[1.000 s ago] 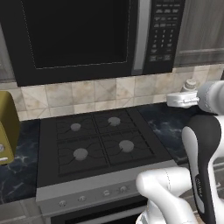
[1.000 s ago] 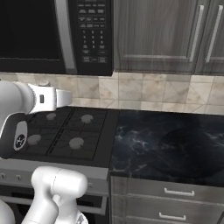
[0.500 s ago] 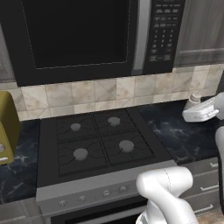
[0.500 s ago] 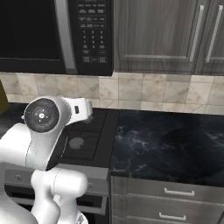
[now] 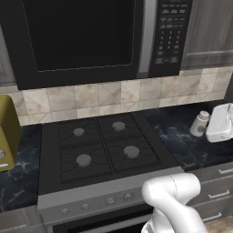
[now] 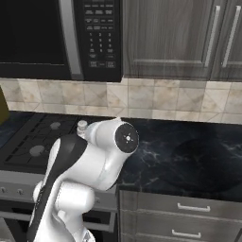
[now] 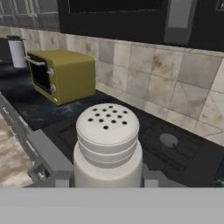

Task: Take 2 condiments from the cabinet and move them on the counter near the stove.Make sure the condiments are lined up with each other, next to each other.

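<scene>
A short pale grey-white shaker (image 5: 198, 123), one of the condiments, is held slightly tilted just over the black veined counter (image 5: 182, 141), a little right of the stove (image 5: 100, 150). My gripper (image 5: 207, 126) reaches in from the right and is shut on it. In the hand view the shaker (image 7: 108, 144) stands large between my fingers, its holed cap up, with the gripper (image 7: 108, 180) closed around its base. In the right base view its cap (image 6: 82, 125) peeks out behind my arm. I cannot tell whether the shaker touches the counter.
A black microwave (image 5: 91, 36) hangs over the stove. A yellow toaster oven (image 5: 7, 132) stands on the counter left of the stove. Grey wall cabinets (image 6: 170, 38) with shut doors hang above the broad counter stretch (image 6: 189, 156) to the right. My own arm (image 6: 90, 165) blocks the near stove corner.
The hand has come down towards the counter with the shaker in it. The arm's elbow has swung right, across the front of the right base view.
</scene>
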Motion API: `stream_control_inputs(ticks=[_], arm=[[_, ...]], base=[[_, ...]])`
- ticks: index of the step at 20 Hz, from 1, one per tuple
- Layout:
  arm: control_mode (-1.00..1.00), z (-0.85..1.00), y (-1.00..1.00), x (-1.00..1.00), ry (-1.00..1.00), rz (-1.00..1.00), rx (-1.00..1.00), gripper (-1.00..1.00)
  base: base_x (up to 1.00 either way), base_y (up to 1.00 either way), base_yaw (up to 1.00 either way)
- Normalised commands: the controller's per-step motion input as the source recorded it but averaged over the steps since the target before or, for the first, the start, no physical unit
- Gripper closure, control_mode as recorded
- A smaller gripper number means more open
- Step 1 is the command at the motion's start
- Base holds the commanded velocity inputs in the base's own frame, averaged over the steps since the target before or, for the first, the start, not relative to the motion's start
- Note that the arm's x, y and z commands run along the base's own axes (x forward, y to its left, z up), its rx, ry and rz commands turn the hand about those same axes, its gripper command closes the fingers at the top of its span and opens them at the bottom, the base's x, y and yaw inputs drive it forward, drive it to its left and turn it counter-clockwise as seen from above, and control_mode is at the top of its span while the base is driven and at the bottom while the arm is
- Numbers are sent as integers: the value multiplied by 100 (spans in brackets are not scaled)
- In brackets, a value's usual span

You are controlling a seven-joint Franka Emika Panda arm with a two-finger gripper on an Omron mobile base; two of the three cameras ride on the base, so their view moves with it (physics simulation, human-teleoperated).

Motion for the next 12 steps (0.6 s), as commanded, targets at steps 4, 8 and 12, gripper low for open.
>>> stream_control_inputs(ticks=[4, 8, 12], arm=[[-100, -49, -12, 45, 3, 22, 0, 100], [-100, -35, -10, 25, 2, 2, 0, 100], [-100, -31, -21, 11, 5, 0, -2, 100]], base=[[0, 0, 0], [0, 0, 0], [0, 0, 0]])
